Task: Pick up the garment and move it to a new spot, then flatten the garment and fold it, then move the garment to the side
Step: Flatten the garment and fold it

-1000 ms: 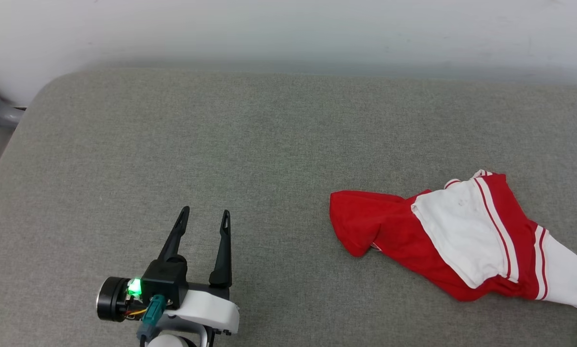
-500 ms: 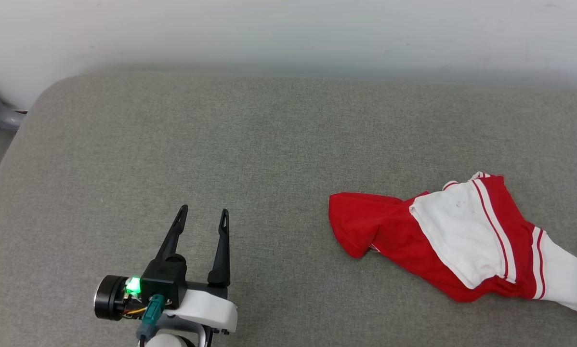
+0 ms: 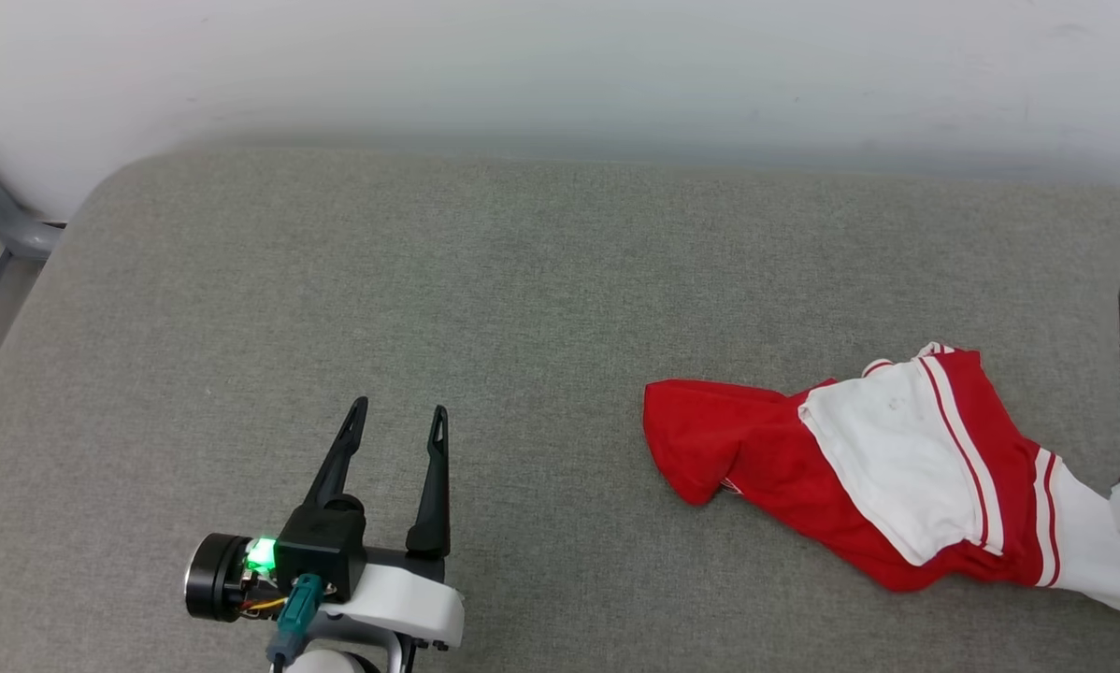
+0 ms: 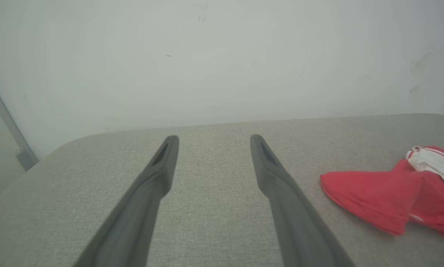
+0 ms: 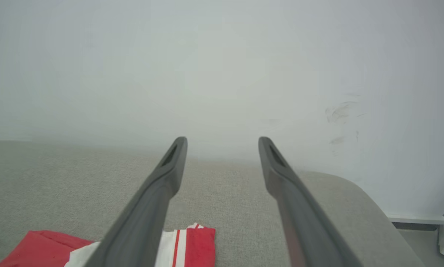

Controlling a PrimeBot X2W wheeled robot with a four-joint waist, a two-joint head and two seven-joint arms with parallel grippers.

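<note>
Red-and-white shirt [image 3: 897, 477] lies bunched at 4 o'clock on the grey cushion [image 3: 523, 280]. Left tool [image 3: 400, 408] at 7 o'clock and right tool [image 5: 222, 141] at 3 o'clock both stand open and empty. Pinching a single loose layer would likely leave the shirt twisted, or drag it off the right edge.

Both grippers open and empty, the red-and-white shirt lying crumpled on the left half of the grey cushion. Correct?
No. The shirt lies crumpled on the right half of the grey cushion, as the head view shows. The left gripper and right gripper are both open and empty.
</note>
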